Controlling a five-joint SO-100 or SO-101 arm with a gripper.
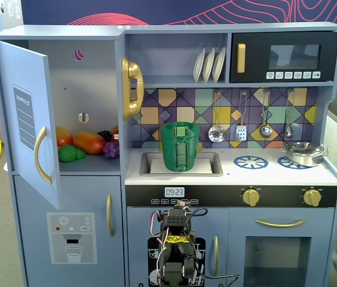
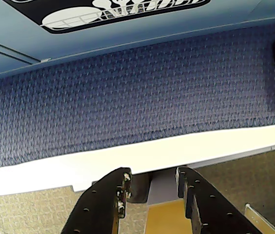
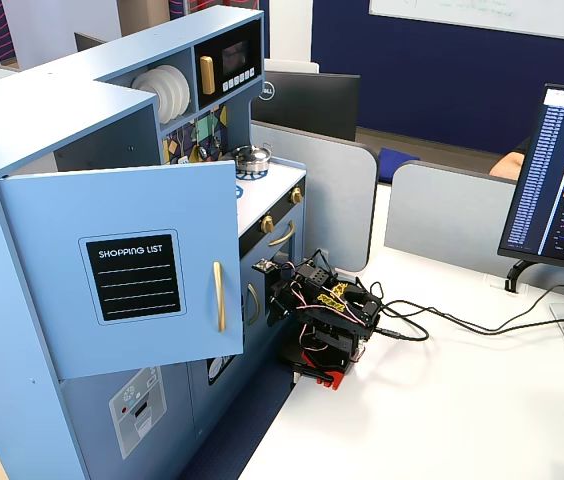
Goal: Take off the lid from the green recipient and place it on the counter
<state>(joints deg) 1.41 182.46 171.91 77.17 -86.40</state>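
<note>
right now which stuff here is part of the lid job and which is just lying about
For the job:
- lid, on top of the green recipient
- green recipient, standing in the sink
- counter
- gripper, jaws apart, holding nothing

Just lying about:
- silver pot on a burner
- toy fruit in the open cupboard
- plates
- hanging utensils

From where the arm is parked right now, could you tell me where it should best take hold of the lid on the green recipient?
Probably from above, pinching the light-green tab atop the lid. The lid lies flat on the upright green recipient, which stands in the sink of the counter, so its top is unobstructed. The end effector is folded low, empty.
</note>
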